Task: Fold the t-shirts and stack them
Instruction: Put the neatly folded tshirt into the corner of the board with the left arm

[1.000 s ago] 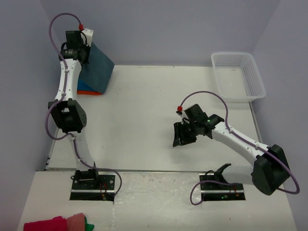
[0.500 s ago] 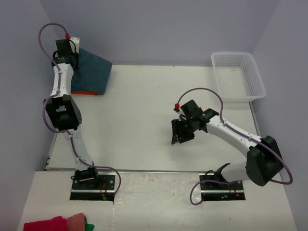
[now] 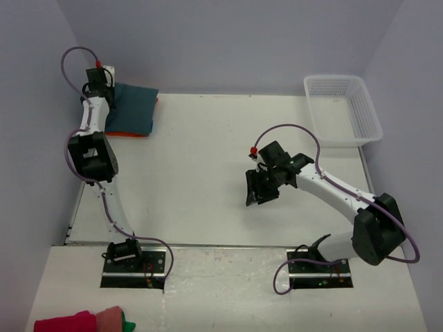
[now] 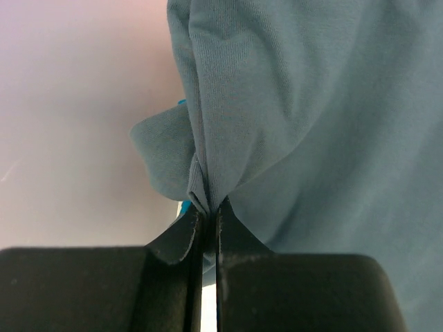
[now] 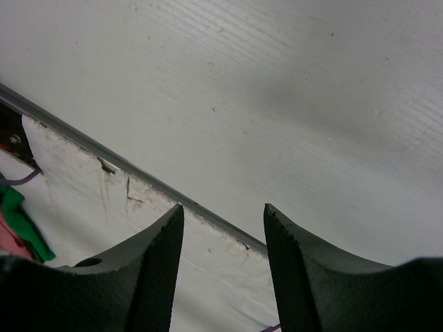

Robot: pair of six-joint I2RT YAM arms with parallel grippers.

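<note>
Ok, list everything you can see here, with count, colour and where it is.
slate-blue shirt: one, dusty blue, far left corner
orange shirt: one, orange, under the slate-blue shirt
turquoise cloth: a sliver, behind the slate-blue shirt
basket: one, white mesh, far right corner
cloth bundle: one, red, pink, green, near left edge
table: one, white
left fingers: black, shut on the slate-blue shirt
right fingers: black, open, over bare table

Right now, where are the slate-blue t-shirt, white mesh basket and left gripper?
slate-blue t-shirt (image 3: 135,107), top external view, cloth middle.
white mesh basket (image 3: 340,111), top external view, bare floor.
left gripper (image 4: 206,221), left wrist view, between fingertips.
</note>
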